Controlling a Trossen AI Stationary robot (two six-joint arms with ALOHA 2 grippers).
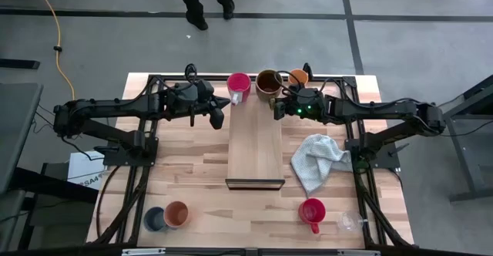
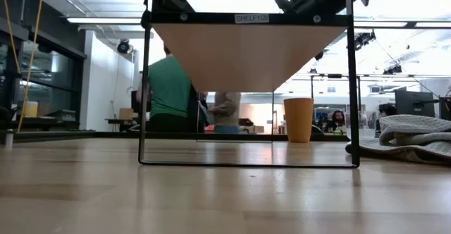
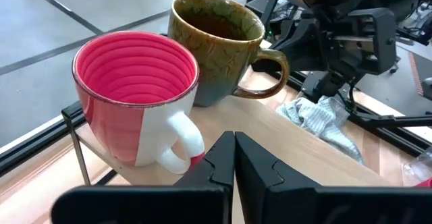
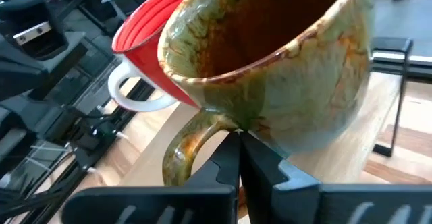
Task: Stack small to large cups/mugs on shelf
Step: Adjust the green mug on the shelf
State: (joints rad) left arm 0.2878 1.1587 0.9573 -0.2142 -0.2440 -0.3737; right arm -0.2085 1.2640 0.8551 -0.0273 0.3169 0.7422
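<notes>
A red mug (image 1: 239, 85) and a large olive-brown mug (image 1: 269, 81) stand upright side by side on the far end of the pale wooden shelf (image 1: 254, 144). My left gripper (image 3: 234, 158) is shut, just short of the red mug's white handle (image 3: 181, 137). My right gripper (image 4: 237, 158) is shut and points at the olive mug (image 4: 270, 62), close to its handle. An orange cup (image 1: 298, 76) stands on the table just right of the shelf's far end. A blue cup (image 1: 154, 219), an orange cup (image 1: 177, 213), a red mug (image 1: 312, 212) and a clear glass cup (image 1: 348, 222) stand near the table's front edge. My right gripper's shut fingertips (image 4: 237, 137) stand at the olive mug's wall where the handle joins it (image 4: 223, 119), coming slanting down from the table's right and near side. I cannot tell whether they touch it. The mug rests on the shelf.
A pale grey cloth (image 1: 317, 162) lies crumpled on the table right of the shelf. The shelf's black metal frame (image 2: 144, 86) lifts the board off the table. People stand in the room beyond the far edge.
</notes>
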